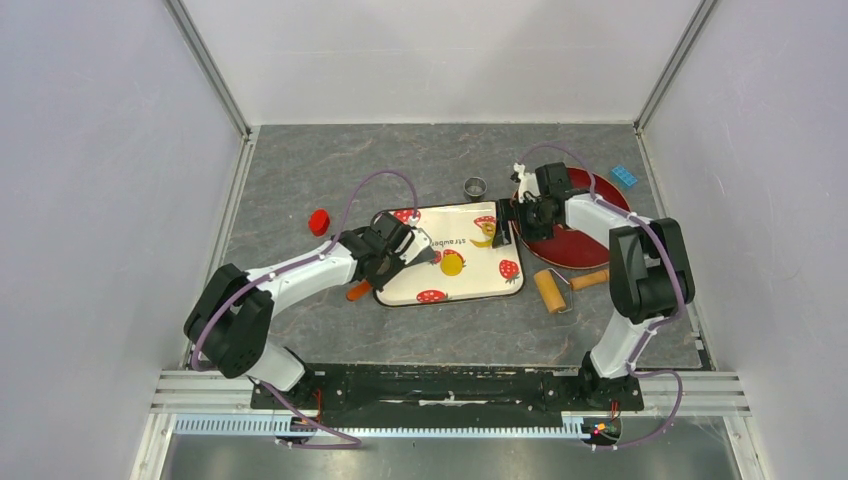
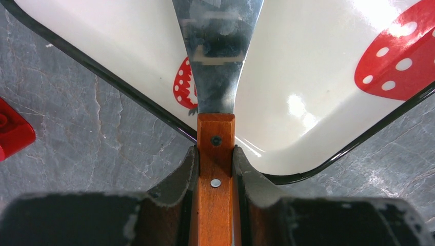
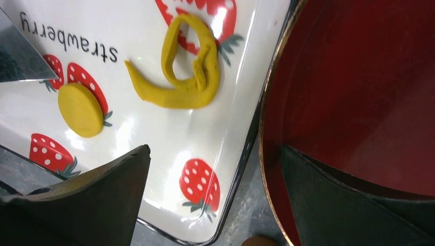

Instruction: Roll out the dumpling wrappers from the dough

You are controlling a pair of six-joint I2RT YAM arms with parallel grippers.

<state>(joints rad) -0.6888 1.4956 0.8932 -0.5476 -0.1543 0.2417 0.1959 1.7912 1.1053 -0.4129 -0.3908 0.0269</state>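
A round yellow dumpling wrapper (image 1: 452, 264) (image 3: 81, 109) lies flat on the strawberry-print tray (image 1: 472, 286) (image 3: 154, 133). A looped scrap of yellow dough (image 1: 484, 236) (image 3: 185, 77) lies at the tray's far right. My left gripper (image 1: 403, 249) (image 2: 215, 154) is shut on the wooden handle (image 2: 216, 174) of a metal spatula. The spatula's blade (image 2: 218, 51) (image 3: 15, 56) reaches over the tray's left corner, short of the wrapper. My right gripper (image 1: 506, 222) (image 3: 214, 149) hangs open and empty, astride the tray's right edge and the red plate (image 1: 580, 245) (image 3: 369, 77).
A tan wooden roller (image 1: 553, 290) lies on the table right of the tray. The small metal ring cutter (image 1: 475, 186) stands behind the tray. A red cap (image 1: 319, 221) (image 2: 13, 133) sits to the left, and a blue piece (image 1: 625, 176) lies at the far right.
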